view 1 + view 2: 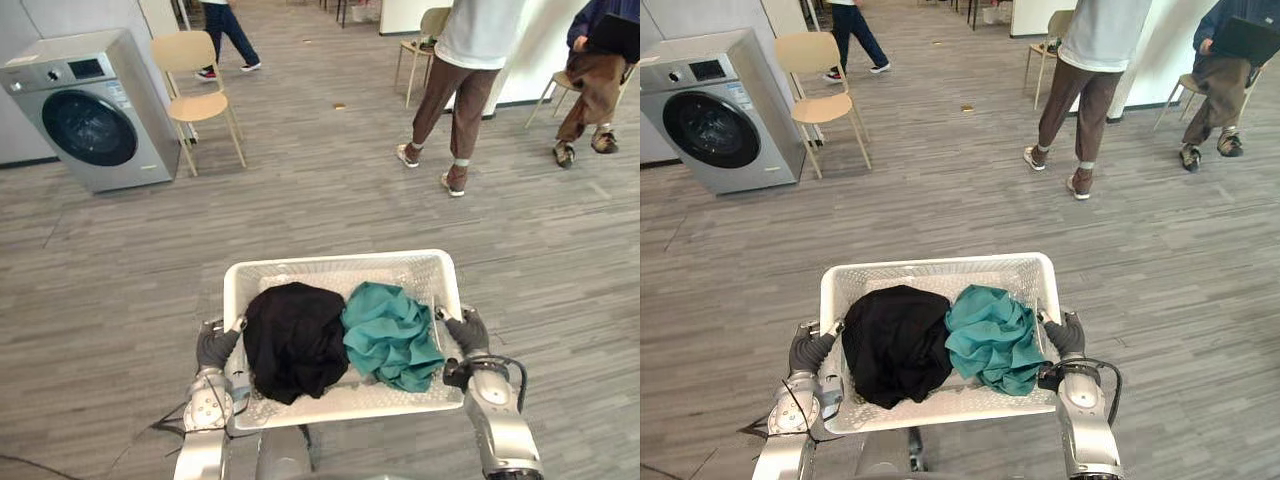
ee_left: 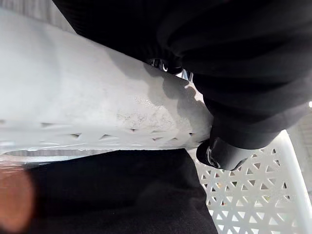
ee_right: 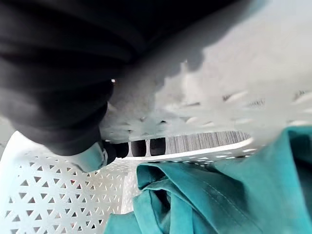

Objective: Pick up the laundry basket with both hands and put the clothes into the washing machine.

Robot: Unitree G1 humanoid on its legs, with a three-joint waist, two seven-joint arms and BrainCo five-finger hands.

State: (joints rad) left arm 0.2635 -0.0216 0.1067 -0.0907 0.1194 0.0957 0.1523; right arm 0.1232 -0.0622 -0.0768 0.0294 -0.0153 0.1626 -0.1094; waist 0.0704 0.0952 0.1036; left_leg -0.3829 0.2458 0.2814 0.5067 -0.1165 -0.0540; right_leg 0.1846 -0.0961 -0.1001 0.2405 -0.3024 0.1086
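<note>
The left hand [image 1: 217, 345] and right hand [image 1: 467, 330] are clasping the laundry basket [image 1: 340, 262] by its side rims, fingers curled. It wants carrying level toward the washing machine [image 1: 90, 110], so the clothes [image 1: 330, 340] are not spilling.

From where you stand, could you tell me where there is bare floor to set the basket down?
Bare floor stretches from the far rim of the laundry basket to the washing machine and the beige chair beside it. Far right is crowded: a standing person and a seated person. The basket holds a black garment and a teal garment.
</note>
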